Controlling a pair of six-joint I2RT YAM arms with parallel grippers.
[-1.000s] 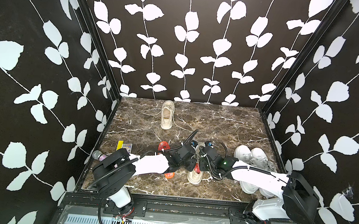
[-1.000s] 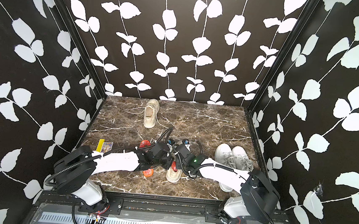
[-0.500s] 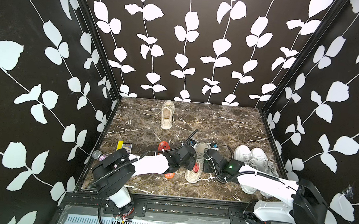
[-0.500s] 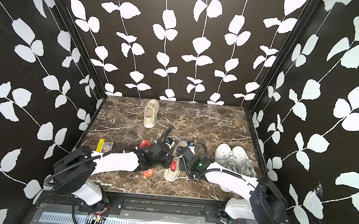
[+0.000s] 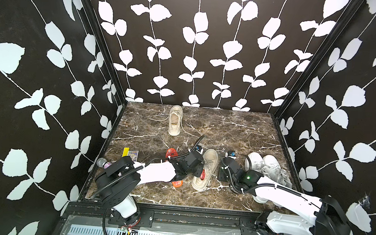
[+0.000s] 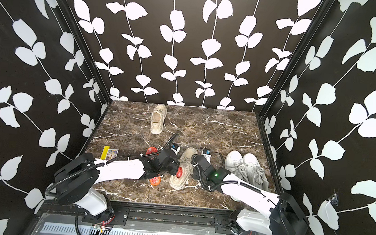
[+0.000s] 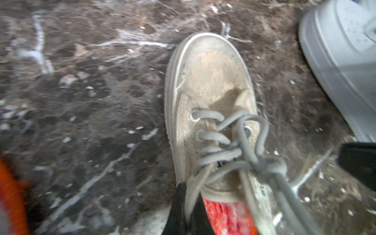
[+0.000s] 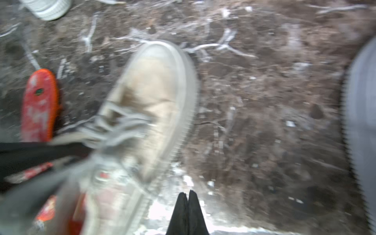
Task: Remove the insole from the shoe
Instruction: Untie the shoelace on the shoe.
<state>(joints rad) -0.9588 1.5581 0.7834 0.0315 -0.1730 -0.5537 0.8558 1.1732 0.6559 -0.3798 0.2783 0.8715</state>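
Observation:
A worn beige shoe [image 5: 209, 163] [image 6: 187, 161] lies at the front middle of the marble table [image 5: 238, 131], toe pointing away. A red-orange insole [image 5: 203, 174] [image 7: 225, 217] shows inside its opening. My left gripper [image 7: 188, 195] [image 5: 197, 172] is shut on the shoe's near side wall by the collar, and a beige strip of that wall shows between its black fingers [image 7: 177, 207]. My right gripper [image 8: 188, 195] [image 5: 221, 175] is shut and empty, low over the marble just right of the shoe [image 8: 154, 97].
A loose orange insole [image 5: 171, 154] [image 8: 39, 105] lies left of the shoe, partly under my left arm. A pair of white sneakers [image 5: 263, 167] stands to the right and another beige shoe [image 5: 174, 121] at the back. A yellow card pack [image 5: 131, 153] is at the left.
My right gripper has drawn away from the shoe to the right. The left gripper has closed fully on the shoe's side, and the shoe now lies in plain sight with its toe swung right.

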